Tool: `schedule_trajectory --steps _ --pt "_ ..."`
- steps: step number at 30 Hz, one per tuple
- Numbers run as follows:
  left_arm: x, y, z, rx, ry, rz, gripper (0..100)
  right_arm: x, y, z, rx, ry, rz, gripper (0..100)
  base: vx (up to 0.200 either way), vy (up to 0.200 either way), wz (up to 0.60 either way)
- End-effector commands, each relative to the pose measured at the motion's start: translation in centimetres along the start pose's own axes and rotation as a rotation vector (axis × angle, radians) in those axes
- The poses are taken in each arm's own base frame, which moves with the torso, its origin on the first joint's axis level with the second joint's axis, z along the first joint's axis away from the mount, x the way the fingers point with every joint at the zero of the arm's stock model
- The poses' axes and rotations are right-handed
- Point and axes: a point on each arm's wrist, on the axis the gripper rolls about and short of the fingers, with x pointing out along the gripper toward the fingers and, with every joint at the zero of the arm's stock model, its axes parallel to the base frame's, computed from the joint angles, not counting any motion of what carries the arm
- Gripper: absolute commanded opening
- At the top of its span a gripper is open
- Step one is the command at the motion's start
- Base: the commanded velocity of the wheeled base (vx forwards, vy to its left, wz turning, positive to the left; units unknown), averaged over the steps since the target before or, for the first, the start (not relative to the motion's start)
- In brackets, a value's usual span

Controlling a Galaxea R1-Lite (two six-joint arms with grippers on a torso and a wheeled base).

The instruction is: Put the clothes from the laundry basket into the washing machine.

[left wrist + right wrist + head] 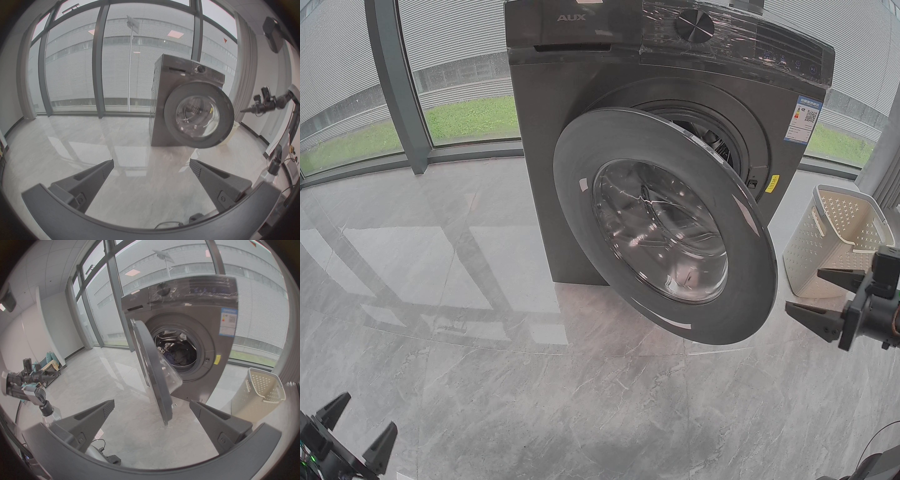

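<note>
The washing machine point(575, 100) has its door point(665, 228) hanging open, with dark clothes point(178, 354) inside it and the laundry basket point(837, 240) just beside it. The right gripper point(803, 289), wide and empty, hovers near that door. The left gripper point(370, 410), also wide and empty, is well apart from the machine.

Flat grey daylight, shadows faint and soft-edged.
Light comes in through the tall windows point(78, 62) behind the washing machine point(581, 187). The glossy floor point(456, 281) mirrors the panes as pale patches. The door glass point(659, 228) carries bright streaks of glare, and the film-wrapped top panel point(737, 37) glints. The drum point(190, 346) is dim inside. Both wrist views bow straight window frames into curves, with black corners ringing the round field.
</note>
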Motion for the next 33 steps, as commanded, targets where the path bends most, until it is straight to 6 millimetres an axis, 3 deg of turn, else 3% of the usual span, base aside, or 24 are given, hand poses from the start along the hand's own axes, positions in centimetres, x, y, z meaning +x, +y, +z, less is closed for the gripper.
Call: schedule_trajectory --steps 1,3,9,13,16,20,24,29,33 --pt "-2.3 -0.3 -2.6 0.037 -0.099 0.123 100 6.4 -0.2 1.4 -0.006 0.079 0.023 100 0.0 0.0 0.0" --pt "-2.3 -0.1 -3.2 0.039 -0.08 0.205 100 7.3 -0.6 1.5 -0.002 0.087 -0.011 100 0.0 0.0 0.0" --pt "-2.5 -0.2 -3.4 0.092 -0.122 0.126 100 9.7 -2.9 1.6 0.01 0.073 -0.17 100 0.0 0.0 0.0" --pt "-2.5 -0.2 -3.4 0.061 -0.122 0.128 100 8.8 -5.7 2.0 0.012 0.02 -0.296 100 0.0 0.0 0.0" --pt "-2.5 -0.2 -3.4 0.057 -0.125 0.13 100 7.6 -6.3 1.8 0.011 0.017 -0.334 100 0.0 0.0 0.0" --pt "-2.5 -0.2 -3.4 0.057 -0.122 0.128 100 5.2 -5.3 1.1 0.008 0.011 -0.333 100 0.0 0.0 0.0" --pt "-2.5 -0.2 -3.4 0.053 -0.121 0.129 100 3.3 -2.6 -1.1 -0.004 0.041 -0.235 100 0.0 -0.05 0.0" --pt "-2.5 -0.2 -3.4 0.055 -0.122 0.13 100 3.1 0.2 -3.0 0.033 0.083 -0.073 100 0.0 -0.2 0.0" --pt "-2.5 -0.2 -3.4 0.055 -0.122 0.13 100 3.4 1.6 -3.0 0.146 0.085 0.034 100 0.0 -0.2 0.0"
